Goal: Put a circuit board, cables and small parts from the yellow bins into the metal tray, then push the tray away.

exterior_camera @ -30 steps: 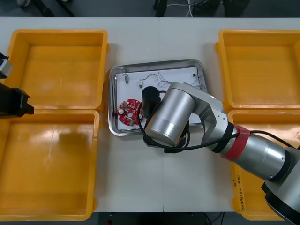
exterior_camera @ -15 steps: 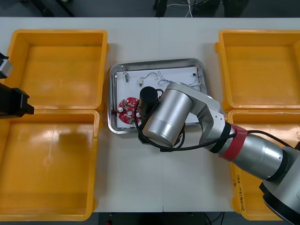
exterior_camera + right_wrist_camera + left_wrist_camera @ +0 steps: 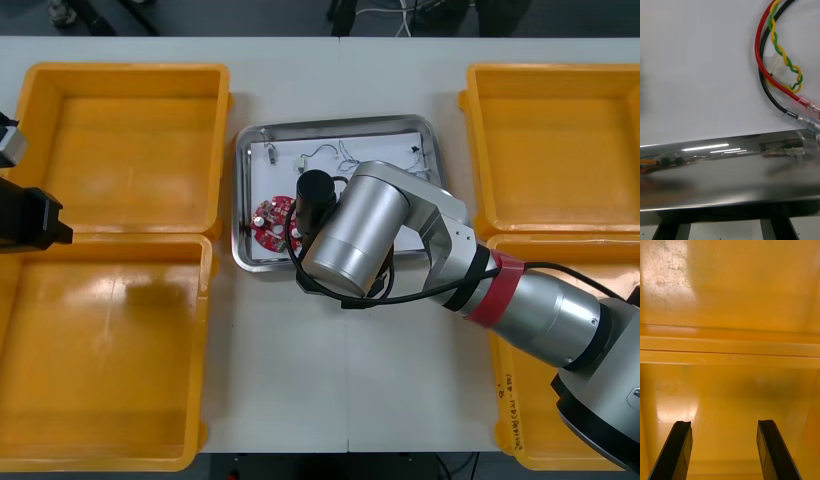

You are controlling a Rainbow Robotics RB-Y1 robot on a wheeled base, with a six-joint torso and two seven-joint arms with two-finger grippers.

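Observation:
The metal tray [image 3: 338, 126] lies between the yellow bins, white inside. It holds a round red circuit board [image 3: 272, 221], thin cables [image 3: 330, 155] and small metal parts [image 3: 270, 157]. My right arm [image 3: 352, 238] reaches over the tray's near edge and hides its own gripper there. In the right wrist view my right gripper [image 3: 725, 227] is open, its fingers [image 3: 668, 229] low against the tray's shiny near wall [image 3: 730, 180]. Beyond that wall lie a red and yellow cable [image 3: 765, 60] and a black cable [image 3: 769, 95] on the white floor. My left gripper [image 3: 723, 423] hangs open above the left bins.
Two yellow bins [image 3: 125, 145] stand at the left and two [image 3: 555, 145] at the right, all looking bare inside. The dividing rims [image 3: 730, 348] of the left bins lie ahead of my left fingers. Light table surface stretches beyond the tray.
The tray has slid away from me towards the table's far edge, and my right arm has followed it. My left arm has not moved.

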